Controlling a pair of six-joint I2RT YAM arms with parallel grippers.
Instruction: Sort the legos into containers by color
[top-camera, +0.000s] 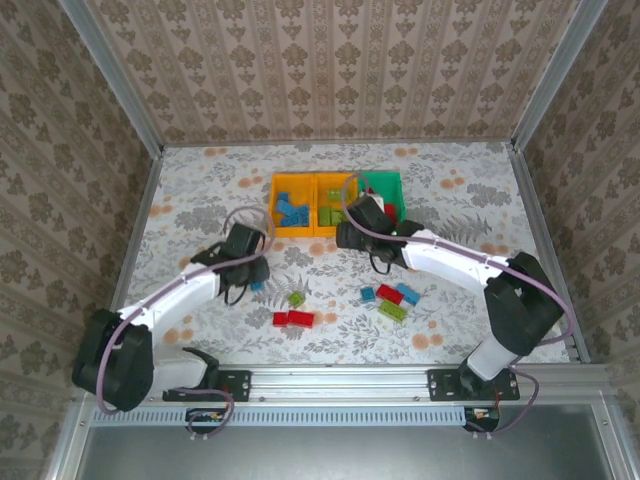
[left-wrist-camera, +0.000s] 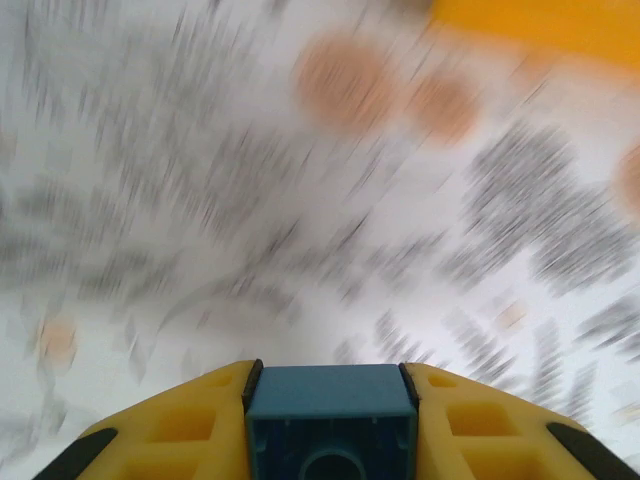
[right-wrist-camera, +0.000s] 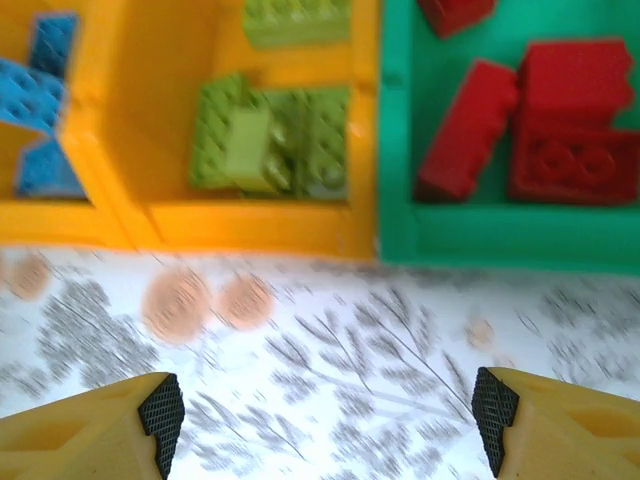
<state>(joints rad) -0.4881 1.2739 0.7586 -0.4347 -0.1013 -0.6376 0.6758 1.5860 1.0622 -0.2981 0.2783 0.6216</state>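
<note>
The left gripper (left-wrist-camera: 330, 440) is clamped on a blue lego (left-wrist-camera: 330, 412). The lego sits squarely between the yellow fingers (left-wrist-camera: 180, 435) with its hollow underside toward the wrist camera. From above, this gripper hangs over the left-centre of the floral table (top-camera: 200, 190), to the near left of the containers and apart from them, with bare cloth on every side. Its wrist view is smeared, and a strip of orange-yellow shows at the upper right corner.

The right gripper (right-wrist-camera: 330, 420) has its jaws spread with nothing between them. It hovers over the cloth just in front of the bins, roughly facing the seam between the middle bin and the green one.

The three bins stand touching in a row at the far middle of the table:
- The left orange-yellow bin (right-wrist-camera: 60, 228) holds blue bricks (right-wrist-camera: 40, 100).
- The middle orange-yellow bin (right-wrist-camera: 250, 228) holds lime green bricks (right-wrist-camera: 270, 130).
- The green bin (right-wrist-camera: 500, 250) holds red bricks (right-wrist-camera: 560, 130).

Loose legos lie on the near half of the table. A lime brick (top-camera: 297, 298) and a red pair (top-camera: 293, 319) sit between the arms. A mixed cluster (top-camera: 390, 300) of blue, red and lime bricks lies on the near side of the right arm.

Open cloth stretches to the left and right of the bins. Wallpapered walls (top-camera: 330, 70) close three sides, and a metal rail (top-camera: 340, 378) runs along the near edge.
</note>
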